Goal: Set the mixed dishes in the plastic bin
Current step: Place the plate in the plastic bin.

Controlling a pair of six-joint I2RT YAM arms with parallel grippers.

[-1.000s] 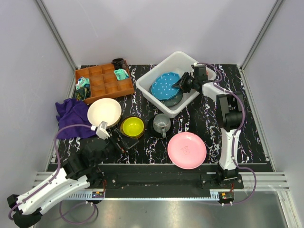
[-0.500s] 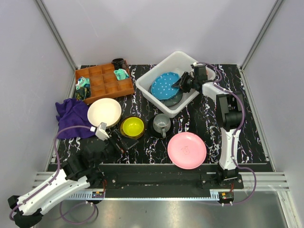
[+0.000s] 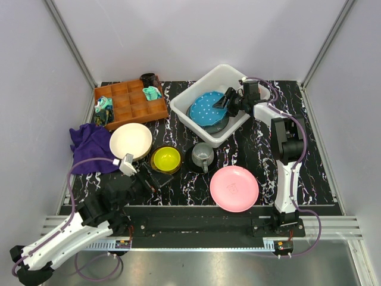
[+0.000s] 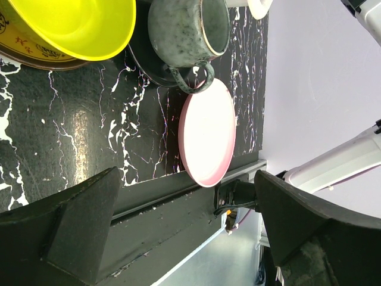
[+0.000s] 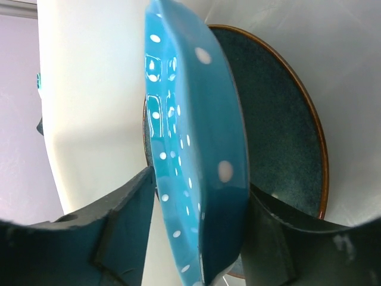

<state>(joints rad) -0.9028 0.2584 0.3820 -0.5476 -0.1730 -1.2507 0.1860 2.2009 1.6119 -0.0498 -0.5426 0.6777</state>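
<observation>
My right gripper is opening around the rim of the blue white-dotted plate, which is tilted inside the plastic bin. In the right wrist view the dotted plate stands edge-on between my fingers, over the grey-blue plate lying in the bin. My left gripper is open and empty, raised beside the small yellow bowl. The cream bowl, the grey mug on the black saucer and the pink plate are on the table. The pink cup is not in view.
A brown wooden compartment tray with small items stands at the back left. A purple cloth lies left of the cream bowl. In the left wrist view the yellow bowl, mug and pink plate lie ahead.
My right gripper has stayed nearly in place and is opening around the dotted plate. The left arm has barely moved.
</observation>
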